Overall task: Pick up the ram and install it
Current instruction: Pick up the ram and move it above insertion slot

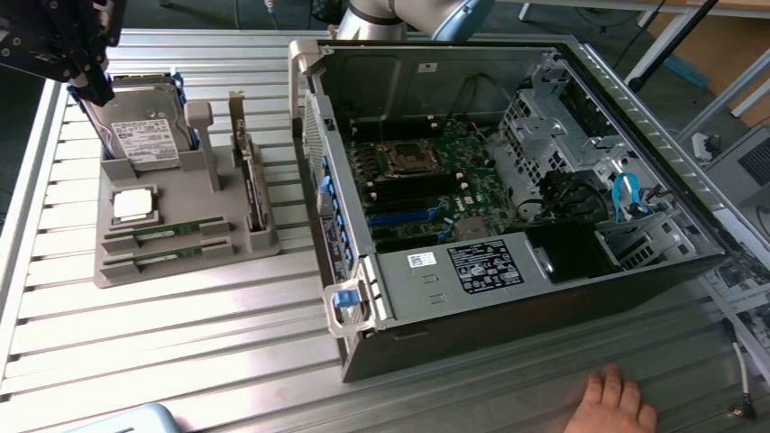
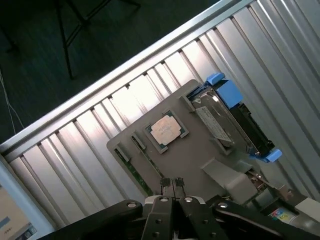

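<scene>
Two green ram sticks lie on edge in slots at the front of a grey holder tray, one beside the other. In the wrist view, the ram shows as a thin green edge just ahead of the fingertips. My gripper hangs high over the tray's far end, above the hard drive, well apart from the ram. Its fingers are pressed together with nothing between them. The open computer case lies on its side to the exterior view's right, with the motherboard exposed.
The tray also holds a square silver processor and an upright expansion card. A person's hand rests on the slatted metal table near the case's front corner. A blue-white object sits at the table's near edge.
</scene>
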### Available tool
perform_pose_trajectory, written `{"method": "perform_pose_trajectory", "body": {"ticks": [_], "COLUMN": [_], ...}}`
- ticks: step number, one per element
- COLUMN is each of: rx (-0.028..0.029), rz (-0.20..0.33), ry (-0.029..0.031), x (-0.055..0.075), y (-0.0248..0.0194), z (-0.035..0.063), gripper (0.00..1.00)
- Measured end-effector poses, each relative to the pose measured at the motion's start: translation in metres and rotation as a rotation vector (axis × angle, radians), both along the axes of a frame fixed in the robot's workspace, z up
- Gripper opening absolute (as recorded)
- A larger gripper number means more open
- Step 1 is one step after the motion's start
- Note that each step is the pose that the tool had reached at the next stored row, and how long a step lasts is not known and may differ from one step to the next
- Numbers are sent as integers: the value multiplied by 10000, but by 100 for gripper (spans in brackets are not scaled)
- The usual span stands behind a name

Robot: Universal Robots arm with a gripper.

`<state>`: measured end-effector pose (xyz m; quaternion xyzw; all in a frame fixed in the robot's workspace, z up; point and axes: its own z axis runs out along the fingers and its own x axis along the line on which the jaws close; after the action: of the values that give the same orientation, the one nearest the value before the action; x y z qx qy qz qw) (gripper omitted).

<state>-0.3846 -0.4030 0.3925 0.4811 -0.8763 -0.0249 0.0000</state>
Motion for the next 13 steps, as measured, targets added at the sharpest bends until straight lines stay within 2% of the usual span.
{"method": "perform_pose_trajectory", "body": {"ticks": [13], "rx": [-10], "rz": [1322], "ry": [1], "x": [0], "y": [27], "z": [-1], "gripper": [11]}}
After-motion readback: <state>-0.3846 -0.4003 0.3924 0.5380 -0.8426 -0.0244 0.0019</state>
